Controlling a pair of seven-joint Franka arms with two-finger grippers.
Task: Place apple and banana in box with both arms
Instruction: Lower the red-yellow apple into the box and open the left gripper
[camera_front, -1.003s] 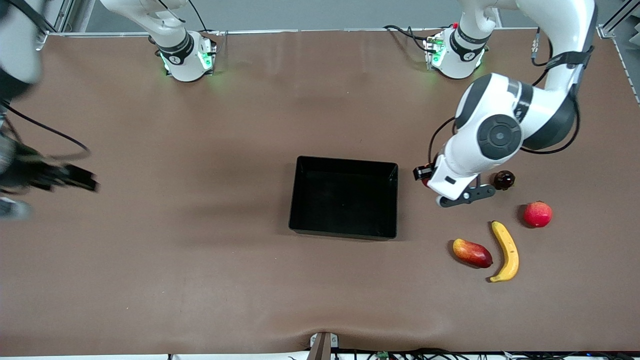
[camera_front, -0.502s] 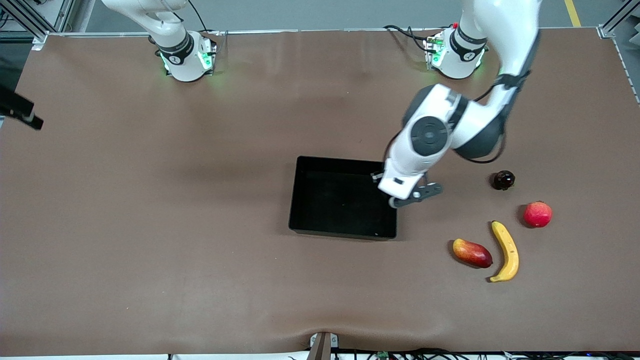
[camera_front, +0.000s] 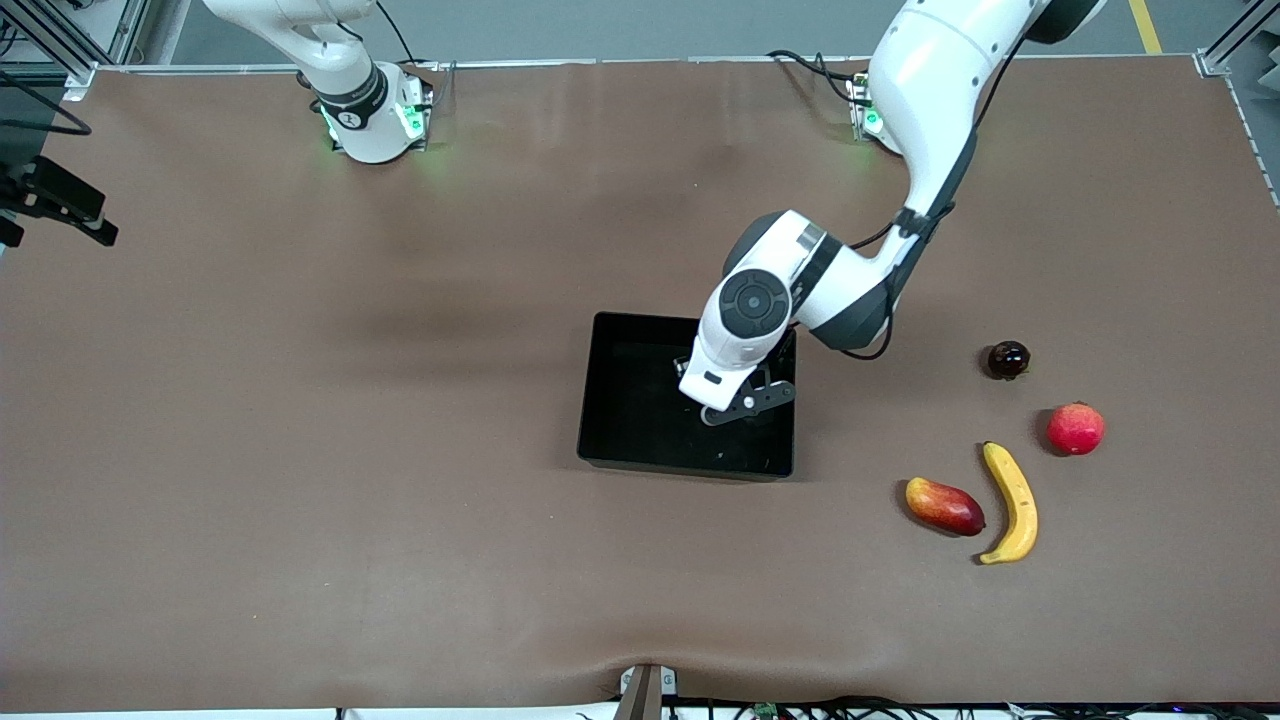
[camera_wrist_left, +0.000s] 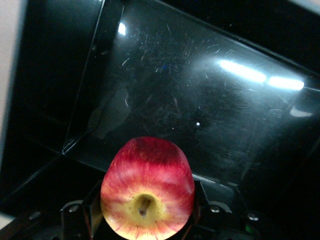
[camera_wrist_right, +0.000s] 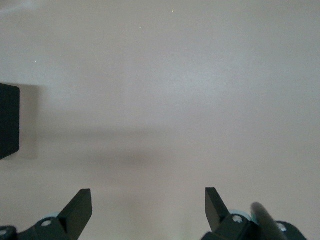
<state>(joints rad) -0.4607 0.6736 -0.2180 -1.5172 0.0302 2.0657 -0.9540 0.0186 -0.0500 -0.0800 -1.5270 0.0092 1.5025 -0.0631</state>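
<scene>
The apple, red with a yellow stem dimple, sits between the jaws of my left gripper, which is shut on it. The gripper hangs over the box, a glossy black tray whose bare floor fills the left wrist view under the apple. In the front view the left hand hides the apple. The banana lies on the table toward the left arm's end, nearer to the front camera than the box. My right gripper is open over bare table at the right arm's end, holding nothing.
A red-yellow mango lies beside the banana. A round red fruit and a small dark fruit sit a little farther from the front camera. A brown mat covers the table.
My left arm has carried the apple from beside the small dark fruit across to over the box. My right gripper has shifted at the table's edge.
</scene>
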